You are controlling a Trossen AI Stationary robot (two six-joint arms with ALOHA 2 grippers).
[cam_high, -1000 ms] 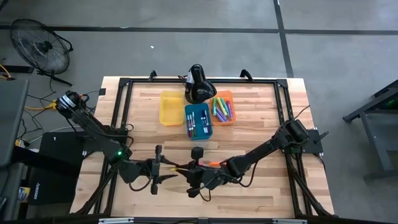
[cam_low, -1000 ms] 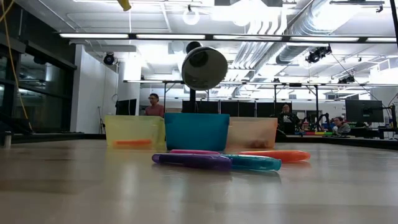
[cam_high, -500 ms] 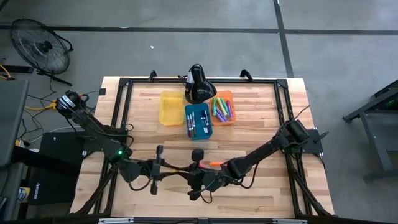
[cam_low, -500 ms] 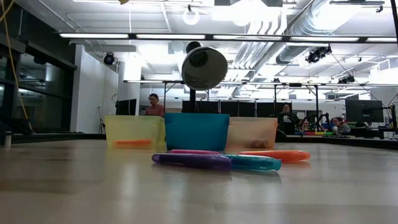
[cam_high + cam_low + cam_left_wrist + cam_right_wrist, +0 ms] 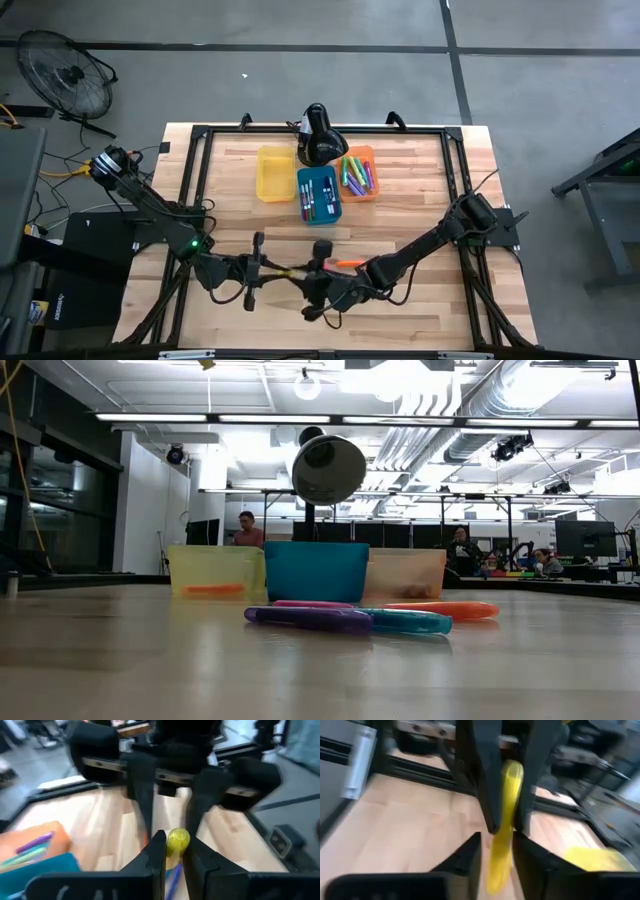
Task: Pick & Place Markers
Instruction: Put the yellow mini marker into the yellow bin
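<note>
A yellow marker hangs in the air over the near middle of the table, caught between the two grippers, which face each other tip to tip. In the left wrist view its round end sits pinched between the fingers of the left gripper, which are clamped on it. In the right wrist view the same marker runs lengthwise from the right gripper to the other arm's fingers; the right fingers stand slightly apart on either side of it, and whether they touch it I cannot tell.

Both arms reach in low from the table's two sides, the left from the left edge, the right from the right edge, each stretched nearly flat so that the wrists meet near the front.

Just beyond the grippers lie loose markers: a purple marker and a teal marker nearest the low camera, a pink marker behind them, an orange marker to the side. Farther back stand three bins in a row: a yellow bin with one orange stick in it, a blue bin and an orange bin, both holding several markers. A black lamp stands at the far edge behind the bins. People sit in the room beyond the table.
</note>
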